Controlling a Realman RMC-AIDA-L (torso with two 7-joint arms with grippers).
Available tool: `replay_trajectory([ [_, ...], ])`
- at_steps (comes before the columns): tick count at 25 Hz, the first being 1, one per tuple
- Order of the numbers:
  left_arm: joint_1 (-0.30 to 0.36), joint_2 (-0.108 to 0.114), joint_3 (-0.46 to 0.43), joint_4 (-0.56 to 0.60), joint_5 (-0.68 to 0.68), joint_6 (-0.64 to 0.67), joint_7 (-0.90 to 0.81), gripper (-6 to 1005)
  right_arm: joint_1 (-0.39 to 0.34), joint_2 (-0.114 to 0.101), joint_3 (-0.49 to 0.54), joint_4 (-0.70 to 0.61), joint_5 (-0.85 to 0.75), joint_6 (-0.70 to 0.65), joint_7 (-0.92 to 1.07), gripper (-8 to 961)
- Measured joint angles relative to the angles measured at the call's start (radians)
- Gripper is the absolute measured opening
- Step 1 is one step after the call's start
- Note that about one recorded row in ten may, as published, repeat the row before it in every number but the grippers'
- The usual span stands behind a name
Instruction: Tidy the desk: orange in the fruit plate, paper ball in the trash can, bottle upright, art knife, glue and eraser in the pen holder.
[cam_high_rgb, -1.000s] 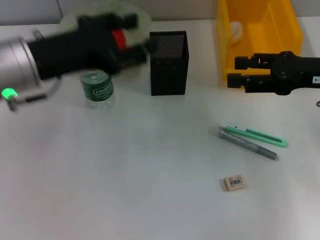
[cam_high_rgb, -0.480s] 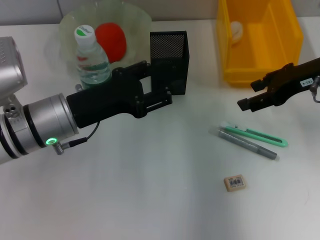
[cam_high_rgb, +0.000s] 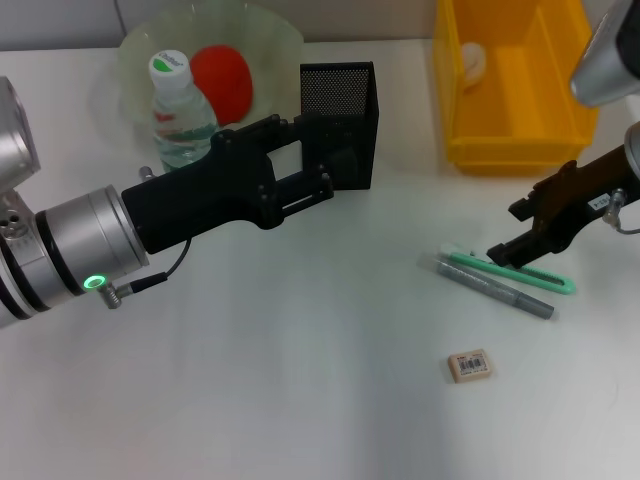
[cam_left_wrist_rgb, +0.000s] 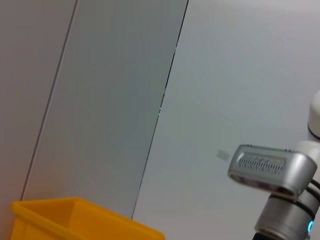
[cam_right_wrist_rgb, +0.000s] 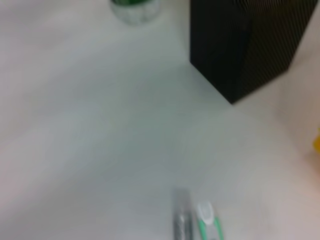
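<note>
Right gripper (cam_high_rgb: 503, 255): fingers parted, tips just over the art knife (cam_high_rgb: 520, 270).
Glue (cam_high_rgb: 495, 287): alongside the knife.
Left gripper (cam_high_rgb: 325, 180): by the pen holder (cam_high_rgb: 345, 100); grip unclear.

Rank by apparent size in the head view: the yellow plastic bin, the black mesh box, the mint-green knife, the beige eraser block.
1. Yellow plastic bin, largest, though cut by the picture's edge.
2. Black mesh box, partly hidden by the left gripper.
3. Mint-green knife, long but slim.
4. Beige eraser block, smallest.
</note>
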Motion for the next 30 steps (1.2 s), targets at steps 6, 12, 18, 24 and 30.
replay_trajectory([
  [6,-0.008,0.001,0.000,-0.012,-0.003,-0.001,0.000,651,0.008,0.002,-0.090,0.046,-0.021,0.067,0.014,714],
  [12,-0.008,0.001,0.000,-0.014,-0.012,0.001,0.001,651,0.026,0.004,-0.171,0.092,-0.022,0.129,0.034,643],
  [18,-0.007,0.001,0.000,-0.015,-0.015,0.001,0.001,651,0.037,0.005,-0.204,0.101,-0.022,0.158,0.039,546],
  [24,-0.008,0.001,0.000,-0.016,-0.015,0.001,0.001,651,0.044,0.006,-0.215,0.104,-0.018,0.160,0.040,545],
  [30,-0.004,0.001,0.000,-0.016,-0.015,0.001,0.001,651,0.056,0.007,-0.228,0.124,-0.017,0.160,0.040,540],
])
